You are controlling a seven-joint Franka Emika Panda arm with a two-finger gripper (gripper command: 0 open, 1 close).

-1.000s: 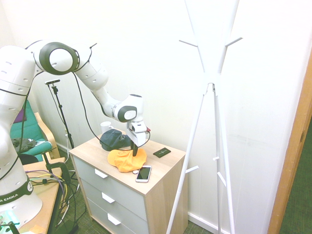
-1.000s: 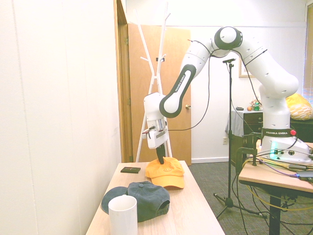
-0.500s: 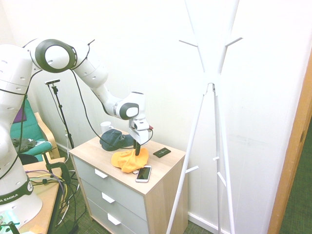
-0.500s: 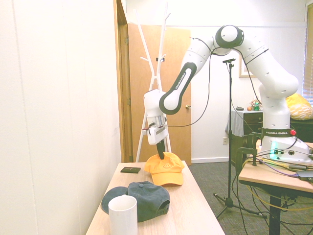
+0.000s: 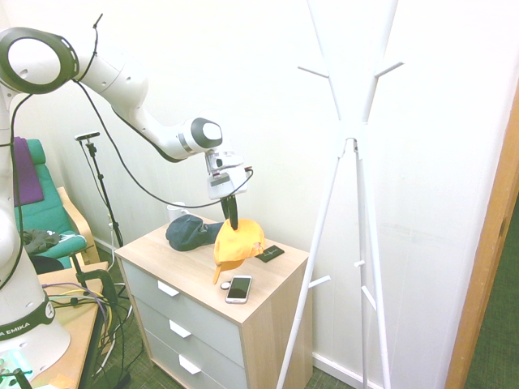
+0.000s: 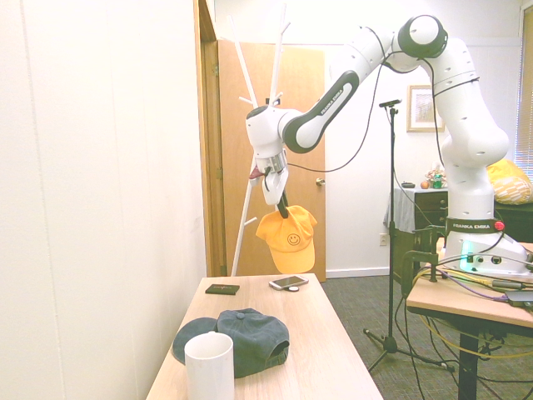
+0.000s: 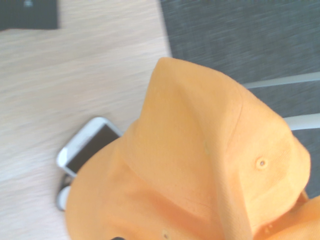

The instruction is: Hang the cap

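Yellow cap lifted clear of the dresser, pinched in the gripper.

There are two caps, one phone, one small dark card, one white cup and one coat stand. The gripper (image 6: pixel 281 202) has its fingers clamped tight on the crown of the yellow cap (image 6: pixel 288 237), which hangs in the air above the dresser (image 5: pixel 195 271), touching nothing else. The cap hangs lengthwise top to bottom, brim pointing down and smiley emblem facing the second exterior camera. A second ago it lay flat on the dresser top, beside the phone (image 5: pixel 238 288); now the phone lies fully in view beneath it. The navy cap (image 6: pixel 246 336), the cup (image 6: pixel 209 365) and the dark card (image 5: pixel 269 253) sit where they were. The white coat stand (image 5: pixel 350 146) stands beside the dresser.
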